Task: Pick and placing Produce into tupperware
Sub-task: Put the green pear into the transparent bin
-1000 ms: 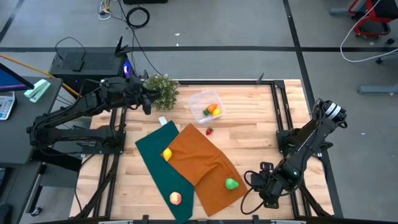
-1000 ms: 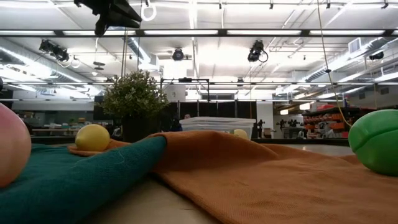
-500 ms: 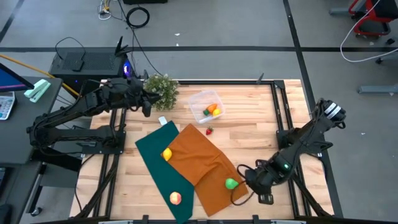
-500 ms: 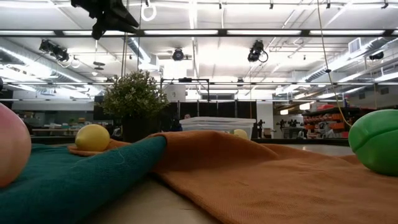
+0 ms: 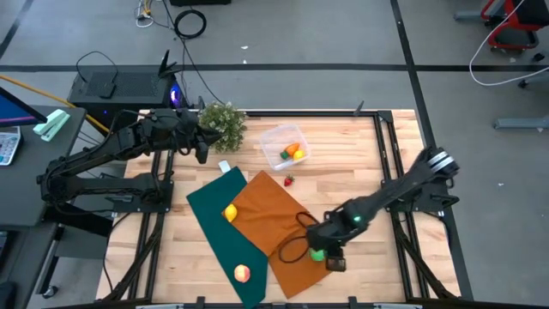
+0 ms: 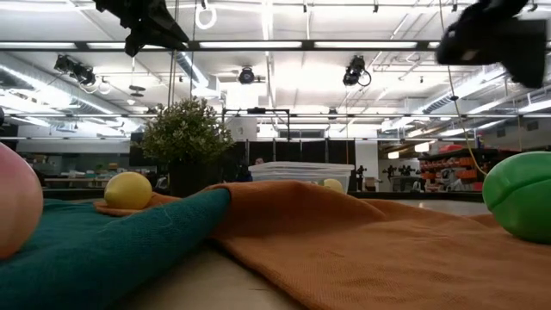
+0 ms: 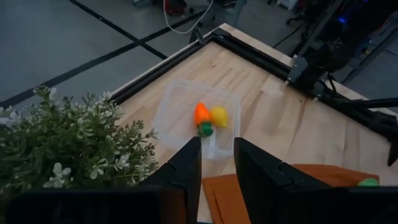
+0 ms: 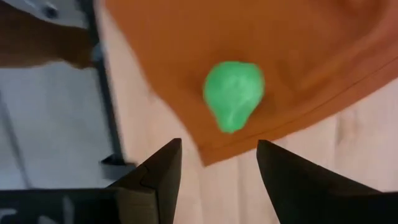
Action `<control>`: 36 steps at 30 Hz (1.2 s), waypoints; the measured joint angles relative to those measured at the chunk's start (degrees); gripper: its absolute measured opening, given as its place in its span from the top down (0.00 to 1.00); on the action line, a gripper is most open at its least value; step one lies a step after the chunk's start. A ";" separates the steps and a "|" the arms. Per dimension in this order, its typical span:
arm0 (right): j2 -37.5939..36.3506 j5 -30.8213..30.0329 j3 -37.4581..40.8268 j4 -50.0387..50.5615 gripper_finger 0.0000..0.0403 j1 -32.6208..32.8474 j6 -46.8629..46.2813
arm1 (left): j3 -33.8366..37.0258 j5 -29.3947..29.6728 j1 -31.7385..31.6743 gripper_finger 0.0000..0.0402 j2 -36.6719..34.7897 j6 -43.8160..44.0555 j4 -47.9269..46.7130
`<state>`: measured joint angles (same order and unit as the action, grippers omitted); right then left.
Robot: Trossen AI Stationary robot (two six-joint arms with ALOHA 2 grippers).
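The clear tupperware (image 5: 283,146) stands at the far middle of the table with an orange piece (image 7: 201,114) and a yellow piece (image 7: 219,116) inside. A green fruit (image 8: 234,93) lies on the orange cloth (image 5: 279,225) near its near right corner. My right gripper (image 5: 331,256) hangs open just above that fruit, touching nothing. A yellow fruit (image 5: 230,212) sits where the two cloths meet. A peach-coloured one (image 5: 243,273) rests on the green cloth (image 5: 214,225). A small red piece (image 5: 289,180) lies on the bare wood. My left gripper (image 5: 201,148) waits high beside the potted plant, slightly open and empty.
A bushy potted plant (image 5: 223,125) stands at the far left, close to my left gripper. The orange cloth overlaps the green one and is rumpled near its middle. A black metal frame (image 5: 390,172) rims the table. Bare wood (image 5: 343,180) lies between the tupperware and the cloths.
My right gripper has swung from the table's near right corner toward the left, along the near side, and now stands over the green fruit on the orange cloth. Its fingers have kept the same gap. The produce and the cloths have not moved.
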<state>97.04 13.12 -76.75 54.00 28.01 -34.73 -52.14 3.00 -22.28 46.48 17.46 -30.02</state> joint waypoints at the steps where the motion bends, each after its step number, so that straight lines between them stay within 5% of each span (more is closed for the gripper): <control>1: 1.83 -0.72 -1.80 1.03 0.57 -0.35 0.45 | 0.00 -0.43 0.00 0.74 0.00 0.02 -0.04; 15: 10.20 -5.11 -6.76 0.76 0.55 0.14 3.02 | 0.00 -2.76 0.00 0.74 -0.02 -0.09 -0.48; 30: 10.20 -5.36 -5.61 -0.76 0.18 0.99 -1.60 | 0.00 -3.34 0.00 0.74 -0.02 -0.18 -1.23; 36: 10.20 -6.01 -3.76 -1.16 0.14 1.73 -3.07 | 0.00 -3.34 0.00 0.74 -0.02 -0.23 -1.75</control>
<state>107.24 7.11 -80.51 52.84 29.74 -37.79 -52.14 -0.34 -22.28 46.46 17.23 -31.77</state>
